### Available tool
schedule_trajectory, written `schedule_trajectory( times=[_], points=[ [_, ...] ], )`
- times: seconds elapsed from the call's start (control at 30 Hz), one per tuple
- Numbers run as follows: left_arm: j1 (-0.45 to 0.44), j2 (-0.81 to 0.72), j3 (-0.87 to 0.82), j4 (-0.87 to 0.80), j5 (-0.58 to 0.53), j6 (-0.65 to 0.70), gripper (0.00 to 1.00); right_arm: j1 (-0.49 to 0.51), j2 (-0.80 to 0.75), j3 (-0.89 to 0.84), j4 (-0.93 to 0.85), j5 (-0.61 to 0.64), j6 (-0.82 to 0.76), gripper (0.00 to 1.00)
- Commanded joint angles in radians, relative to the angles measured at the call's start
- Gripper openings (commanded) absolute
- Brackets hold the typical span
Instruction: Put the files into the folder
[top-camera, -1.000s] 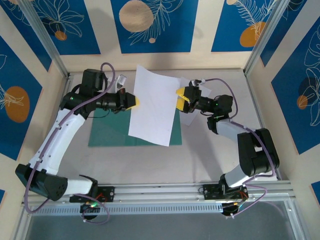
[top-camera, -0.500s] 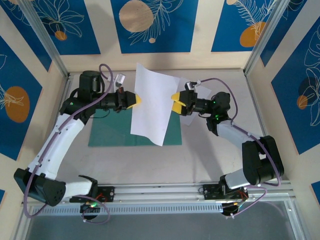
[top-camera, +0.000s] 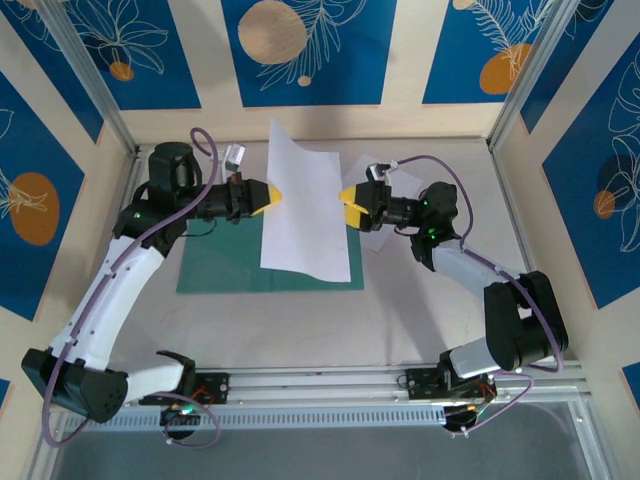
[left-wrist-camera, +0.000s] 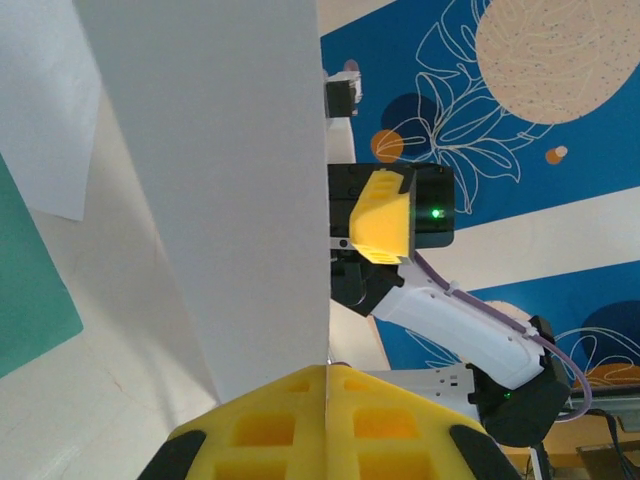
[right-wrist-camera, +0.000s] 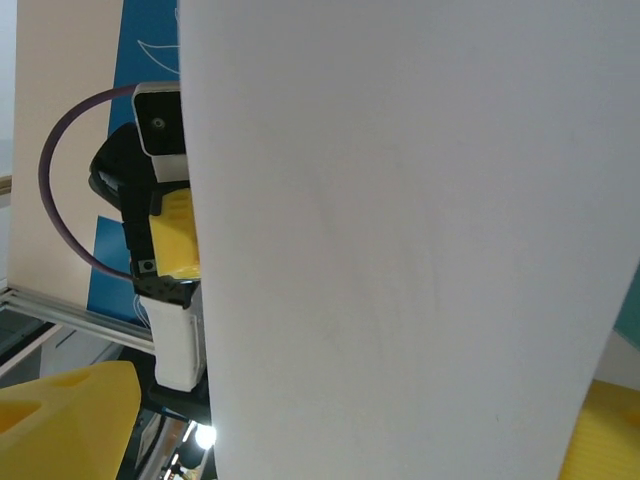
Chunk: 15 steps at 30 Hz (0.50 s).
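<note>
From above, the left fingers clamp the left edge of one file, held up over the folder. The right fingers gape beside its right edge. No file seems inside yet, and the near counter gives room. Left wrist: paper edge pinched tight. Right wrist: sheet between wide-apart fingers.

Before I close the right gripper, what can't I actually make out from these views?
The folder: top view, the held sheet covers its right part; open or closed, unclear.
The second sheet: top view, mostly hidden under the right gripper and its arm.
Whether the right gripper touches the held sheet: right wrist view, the sheet blocks the gap; fingers cut off at the bottom edge.
</note>
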Motion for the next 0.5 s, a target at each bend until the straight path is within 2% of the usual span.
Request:
schedule_trajectory(
  times=[0.0,0.1,0.27,0.47],
  points=[
    [0.015,-0.01,-0.019,0.049,0.026,-0.01,0.0,0.006,-0.031,0.017,0.017,-0.013,-0.013,0.94],
    [0.02,-0.01,-0.044,0.085,0.047,-0.011,0.0,0.002,-0.03,0.012,0.045,-0.012,0.003,0.92],
    [0.04,-0.022,-0.109,0.236,0.139,-0.05,0.0,-0.01,-0.035,0.006,0.101,-0.016,0.045,0.86],
    [0.041,-0.048,-0.115,0.229,0.145,-0.023,0.0,-0.015,-0.054,0.0,0.088,-0.016,0.037,0.83]
  ],
)
